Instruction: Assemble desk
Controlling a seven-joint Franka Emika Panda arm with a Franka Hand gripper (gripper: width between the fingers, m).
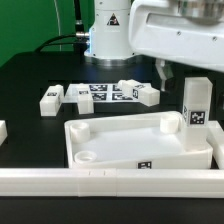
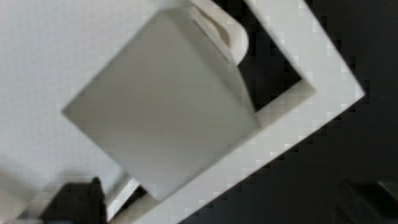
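Note:
The desk top (image 1: 130, 142), a white tray with a raised rim, lies in the middle of the black table. One white square leg (image 1: 196, 106) with a tag stands upright in its corner at the exterior view's right. My gripper (image 1: 183, 72) hangs just above that leg, open, with one dark finger (image 1: 160, 70) standing apart from it. In the wrist view the leg's grey end face (image 2: 160, 110) fills the middle, beside the tray's rim (image 2: 317, 75). A dark fingertip (image 2: 71, 200) shows clear of the leg.
Three loose tagged legs (image 1: 52, 100) (image 1: 80, 93) (image 1: 138, 92) lie behind the tray around the marker board (image 1: 104, 90). A long white rail (image 1: 110, 183) runs along the front, and the arm's base (image 1: 108, 35) stands at the back.

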